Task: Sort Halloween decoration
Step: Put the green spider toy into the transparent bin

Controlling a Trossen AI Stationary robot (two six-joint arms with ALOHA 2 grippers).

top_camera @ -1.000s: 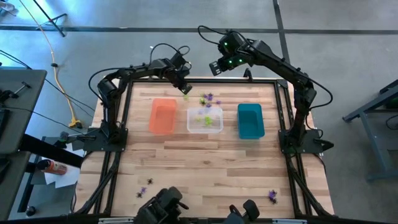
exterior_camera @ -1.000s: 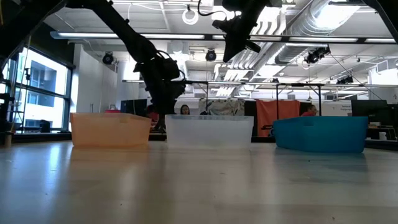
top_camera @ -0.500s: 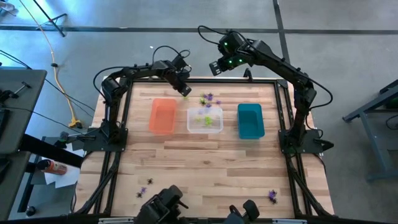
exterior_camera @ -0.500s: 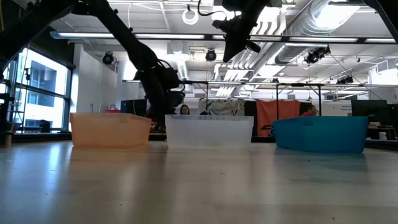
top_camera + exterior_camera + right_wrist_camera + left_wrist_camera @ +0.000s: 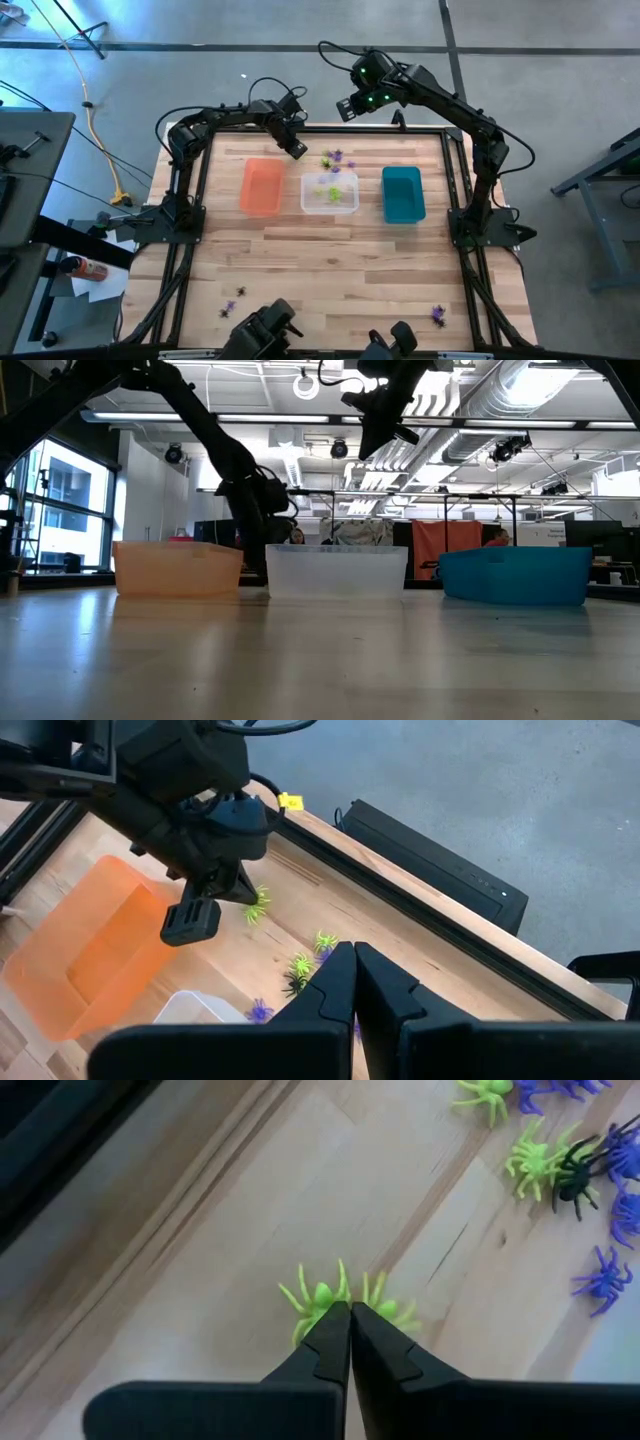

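We see the left gripper (image 5: 350, 1312) closed, its tips touching a lime green plastic spider (image 5: 322, 1296); the right gripper (image 5: 354, 955) is closed too.

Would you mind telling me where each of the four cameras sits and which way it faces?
High view: overhead, straight down on the table; both arms show.
Low view: at tabletop height, level across to the orange bin; arms reach in from above.
Left wrist view: on the left arm, looking past its shut fingers at a lime green spider.
Right wrist view: on the right arm, raised, looking at the left gripper.
Both wrist views share that spider.
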